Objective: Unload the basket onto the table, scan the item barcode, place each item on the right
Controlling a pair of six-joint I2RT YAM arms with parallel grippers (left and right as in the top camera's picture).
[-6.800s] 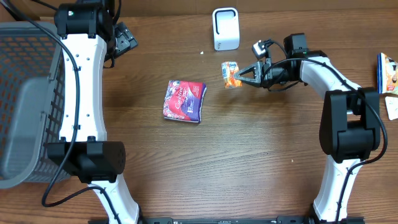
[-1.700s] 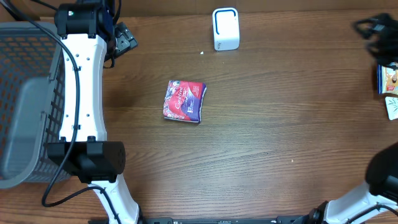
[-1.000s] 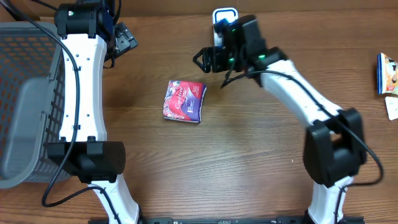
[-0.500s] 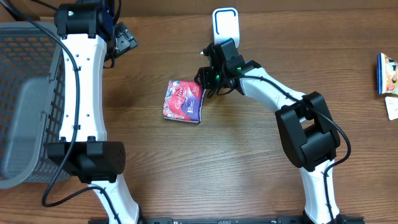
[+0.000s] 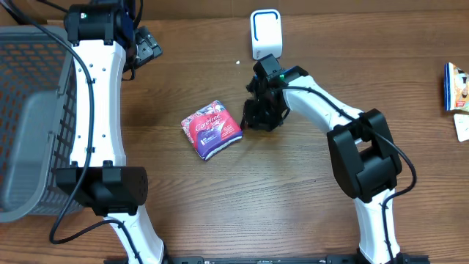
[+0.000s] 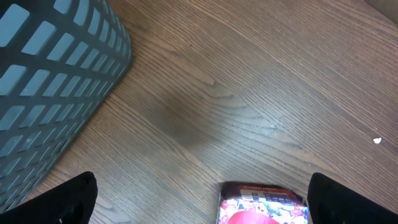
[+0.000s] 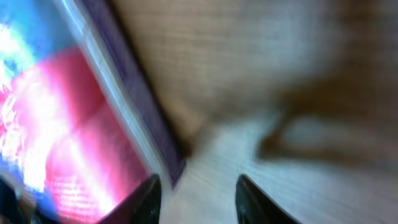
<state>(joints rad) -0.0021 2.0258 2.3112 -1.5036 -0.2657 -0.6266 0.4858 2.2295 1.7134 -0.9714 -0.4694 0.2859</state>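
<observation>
A soft packet (image 5: pixel 212 129) printed in purple, pink and red is seen lying flat on the wooden table (image 5: pixel 293 205), near its middle and turned at a slant. In the right wrist view, which is badly blurred, its red and blue face and purple edge (image 7: pixel 74 124) fill the left side. The right gripper (image 5: pixel 258 114) is set low against the packet's right corner. Its fingertips (image 7: pixel 148 198) are seen a little apart with wood grain between them, and the packet is not pinched.

A white scanner (image 5: pixel 265 33) is stood at the far edge, just behind the right arm. Two small packages (image 5: pixel 456 86) are laid at the right edge. The left gripper (image 5: pixel 145 48) is held released, its fingers (image 6: pixel 56 199) spread wide.

A grey mesh basket (image 5: pixel 29 81) is placed at the left; its inside is shown only as a blurred grey surface.
</observation>
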